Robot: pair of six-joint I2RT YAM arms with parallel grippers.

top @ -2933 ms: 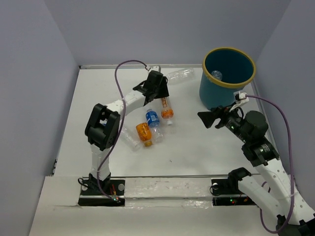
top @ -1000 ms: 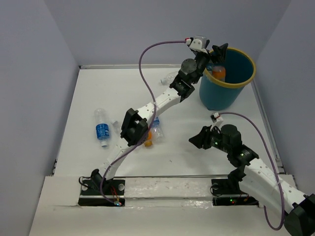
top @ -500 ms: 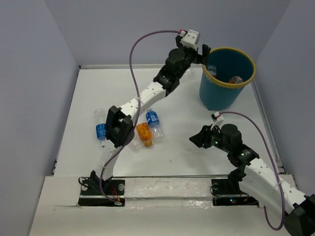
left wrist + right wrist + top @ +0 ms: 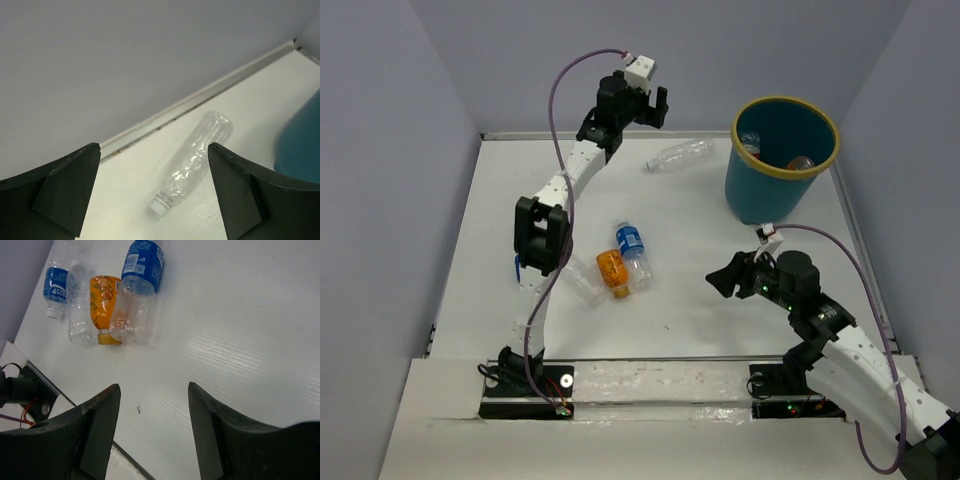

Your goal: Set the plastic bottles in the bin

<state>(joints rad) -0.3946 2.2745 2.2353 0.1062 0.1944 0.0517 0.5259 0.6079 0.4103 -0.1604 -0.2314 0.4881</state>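
Judging by how things lie, the work is midway and between picks: some bottles are in the bin, five that I can count lie out on the worktop (image 4: 690, 345), and neither arm holds anything. Nearest, the right arm (image 4: 820, 320) hangs low over the front right, its right jaws parted and empty, aimed left at a cluster. There a blue-labelled bottle (image 4: 142, 262), an orange bottle (image 4: 102, 302) and a clear bottle (image 4: 80, 320) lie side by side, touching or nearly so, with a second blue-labelled bottle (image 4: 54, 282) just beyond. A pick there calls for singling out one bottle and closing across its body without shoving its neighbours. Farther back the bin (image 4: 760, 195) stands at the right rear, with an orange bottle and a clear one showing inside. To its left a lone clear bottle (image 4: 192, 160) lies on its side near the back wall, cap end pointing away from the bin. The left arm (image 4: 570, 170) reaches high above it, left jaws spread wide and empty; its next move is probably to descend, square up across the barrel and grip. The worktop is white, faintly grained, with one dark speck; pale grey-lilac walls close it on three sides.
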